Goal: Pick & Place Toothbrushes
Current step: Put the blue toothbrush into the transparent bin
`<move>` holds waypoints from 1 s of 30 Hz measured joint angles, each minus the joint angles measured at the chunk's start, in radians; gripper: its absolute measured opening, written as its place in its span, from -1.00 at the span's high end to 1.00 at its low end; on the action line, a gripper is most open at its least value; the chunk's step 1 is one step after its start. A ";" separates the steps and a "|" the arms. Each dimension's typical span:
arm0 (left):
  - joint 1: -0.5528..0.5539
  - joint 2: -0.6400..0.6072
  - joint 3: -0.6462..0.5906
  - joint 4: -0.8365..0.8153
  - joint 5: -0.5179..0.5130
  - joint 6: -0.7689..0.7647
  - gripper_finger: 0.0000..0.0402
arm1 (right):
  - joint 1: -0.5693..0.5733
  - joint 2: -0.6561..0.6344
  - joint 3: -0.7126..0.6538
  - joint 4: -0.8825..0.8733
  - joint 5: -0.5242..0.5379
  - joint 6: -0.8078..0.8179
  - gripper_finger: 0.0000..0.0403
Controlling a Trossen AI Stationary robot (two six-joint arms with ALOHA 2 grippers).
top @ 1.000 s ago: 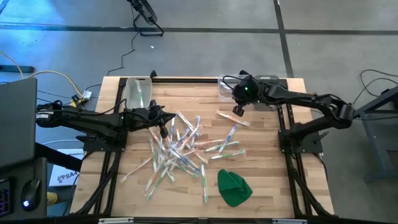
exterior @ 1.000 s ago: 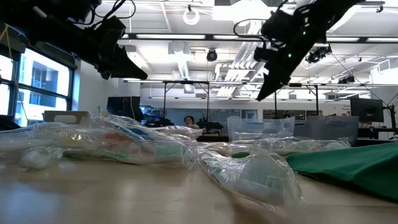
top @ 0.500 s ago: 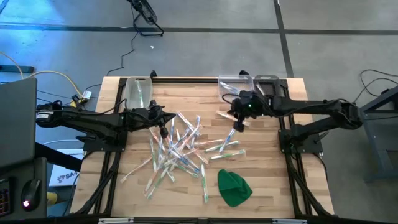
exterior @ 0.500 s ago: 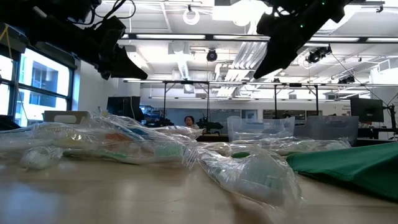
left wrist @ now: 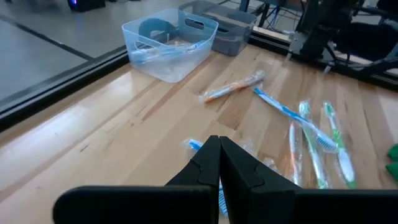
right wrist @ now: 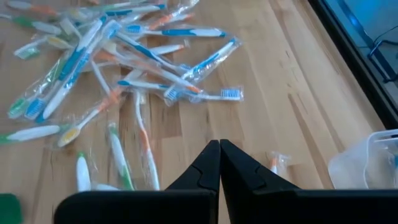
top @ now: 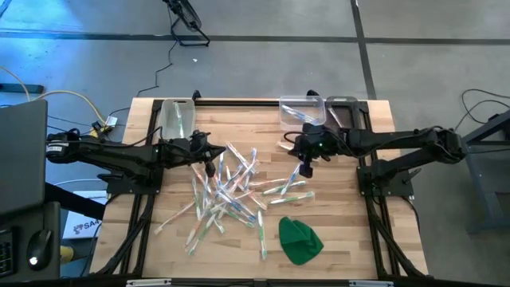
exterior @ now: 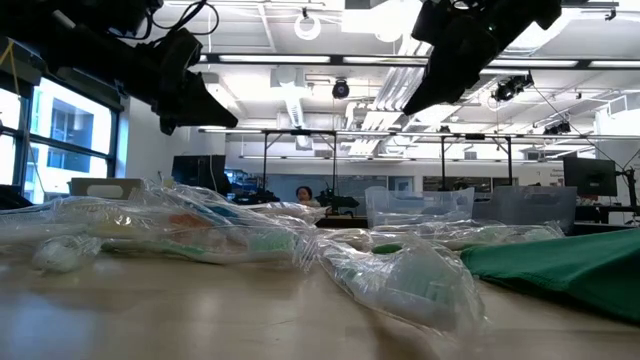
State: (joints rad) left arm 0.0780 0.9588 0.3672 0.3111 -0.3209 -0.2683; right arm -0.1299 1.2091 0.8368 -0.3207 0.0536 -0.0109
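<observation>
Seemingly unlabelled, wrapped toothbrushes [top: 227, 191] lie heaped; left gripper [top: 209, 168] and right gripper [top: 304, 170] both clenched, empty.

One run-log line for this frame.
left gripper: shut, at pile edge | right gripper: shut, empty, above wooden table | thin wrapped translucent toothbrushes: scattered

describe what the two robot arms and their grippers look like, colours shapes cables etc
Both arms are black, slim and jointed, built of tube-like links, each rising from a dark frame at the table's side. The left gripper and right gripper each end in two dark, wedge-shaped fingers tapering to a point. The right arm carries a small green light near its wrist. Dark cables trail by the right arm's base.
</observation>
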 joint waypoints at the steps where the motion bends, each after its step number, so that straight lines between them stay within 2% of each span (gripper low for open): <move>1: 0.000 0.000 0.000 0.000 0.000 -0.002 1.00 | 0.000 0.000 0.000 0.001 0.000 0.000 0.98; 12: 0.000 0.000 0.000 -0.011 0.000 -0.011 1.00 | -0.001 0.000 0.000 -0.007 0.053 -0.001 0.98; 23: -0.034 0.000 0.000 -0.084 -0.010 -0.208 1.00 | -0.001 0.000 0.000 0.006 0.053 -0.019 0.98; 30: -0.115 0.000 0.038 -0.139 -0.105 -0.266 1.00 | -0.002 0.000 0.000 0.024 0.053 -0.046 0.98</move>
State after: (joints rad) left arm -0.0368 0.9588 0.4048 0.1718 -0.4257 -0.5342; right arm -0.1319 1.2095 0.8368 -0.2972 0.1066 -0.0570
